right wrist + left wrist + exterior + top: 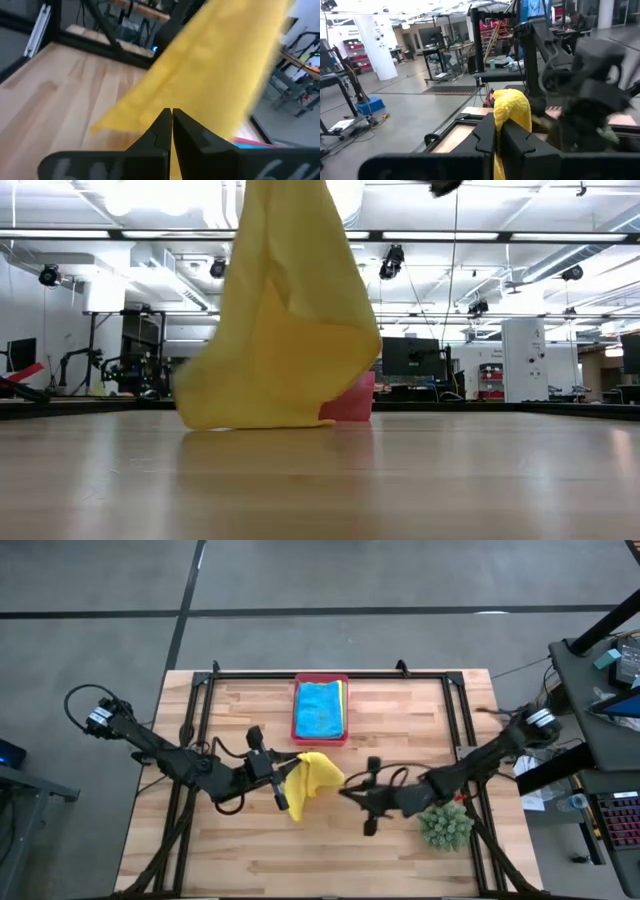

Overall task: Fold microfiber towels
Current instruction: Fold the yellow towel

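Observation:
A yellow microfiber towel [314, 780] [285, 330] hangs bunched at the table's middle, its lower end [255, 415] resting on the wood. My left gripper [291, 778] [498, 127] reaches in from the left and is shut on it. My right gripper [347, 790] [171, 116] is shut just right of the towel, pointing at it, with nothing seen between its fingers. A turquoise towel [320, 708] lies on top of other folded cloths in the pink tray [320, 679]. My left gripper pinches an upper fold of the yellow towel [498, 150] between its two fingers, which come level from the table's left. A bunch of cloth [512, 107] bulges past the fingertips. The rest hangs below, with its lower end on the table.
The pink tray [356, 402] stands at the far middle of the table. A spiky green plant [445, 825] sits near the right arm at the front right. Bare wood lies in front of and to the left of the hanging towel.

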You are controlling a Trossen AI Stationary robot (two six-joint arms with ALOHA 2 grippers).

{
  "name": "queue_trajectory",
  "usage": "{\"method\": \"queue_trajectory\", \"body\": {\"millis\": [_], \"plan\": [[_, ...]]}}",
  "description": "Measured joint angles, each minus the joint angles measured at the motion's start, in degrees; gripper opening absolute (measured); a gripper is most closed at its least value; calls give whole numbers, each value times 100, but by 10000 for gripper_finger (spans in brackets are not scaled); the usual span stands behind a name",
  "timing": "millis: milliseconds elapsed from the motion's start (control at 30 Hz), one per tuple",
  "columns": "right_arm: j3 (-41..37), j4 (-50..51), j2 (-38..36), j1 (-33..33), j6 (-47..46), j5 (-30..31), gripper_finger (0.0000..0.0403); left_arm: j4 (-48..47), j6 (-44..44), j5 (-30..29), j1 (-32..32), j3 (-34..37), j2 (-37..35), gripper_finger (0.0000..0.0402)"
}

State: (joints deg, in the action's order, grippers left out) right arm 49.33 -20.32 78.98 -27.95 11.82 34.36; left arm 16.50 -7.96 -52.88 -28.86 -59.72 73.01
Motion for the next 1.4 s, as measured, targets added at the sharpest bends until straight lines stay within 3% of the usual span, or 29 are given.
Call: {"method": "queue_trajectory", "body": {"millis": [133,233,467,567,700,1100,1400], "plan": [[-393,10,-565,-115,195,-17,8,145,263,2,-4,-4,-4,0],[-660,-183,-645,-192,685,-7,8,914,302,14,-7,4,-6,0],[-1384,-2993,-8,-320,2452,160,8,2367,266,159,-6,9,-4,0],[-1382,-3407,305,-319,3222,217,12,2418,268,163,-4,-24,4,0],[-1035,-3345,641,-316,3370,288,40,2702,264,166,24,-35,4,0],[110,-3121,1469,-209,3323,617,179,2836,257,251,90,-33,4,0],[974,-3086,2243,223,3667,1255,183,2850,253,435,101,-31,4,0]]}}
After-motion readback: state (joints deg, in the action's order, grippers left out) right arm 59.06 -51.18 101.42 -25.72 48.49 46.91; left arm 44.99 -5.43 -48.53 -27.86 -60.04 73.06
